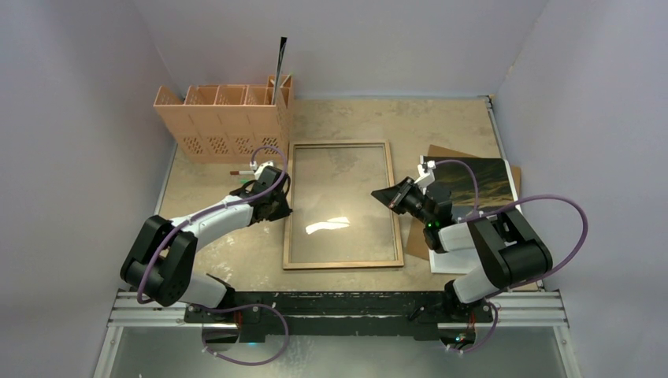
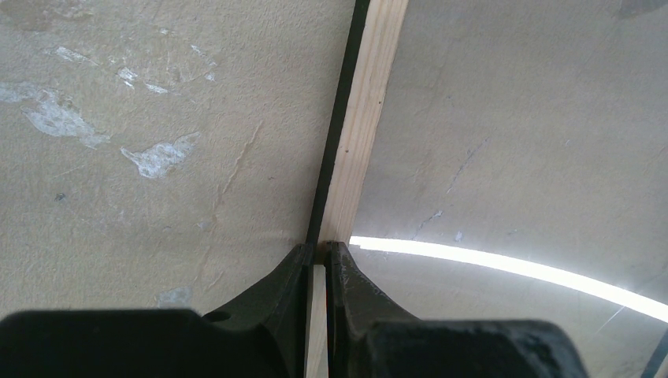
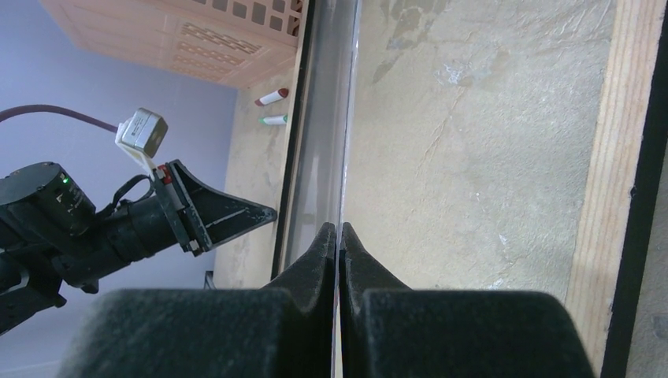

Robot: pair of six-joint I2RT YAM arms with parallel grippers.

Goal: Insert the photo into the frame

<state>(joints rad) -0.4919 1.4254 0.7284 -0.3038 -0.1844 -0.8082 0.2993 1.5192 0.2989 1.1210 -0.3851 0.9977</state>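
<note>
Gripping what, on each side?
Left fingers (image 2: 287,276) are clenched on the left wooden rail of the frame (image 2: 362,118). Right fingers (image 3: 319,252) look pinched tight on the thin edge of the glass pane (image 3: 319,118), over by the right rail.
And the photo (image 1: 476,183)?
Flat on the worktop (image 1: 346,118) just right of the frame, partly under the right arm, its long axis running near-to-far like the frame's. The right arm is far nearer, so I judge it should release and reach rightward.

photo (image 1: 476,181) right of frame (image 1: 339,144)
</note>
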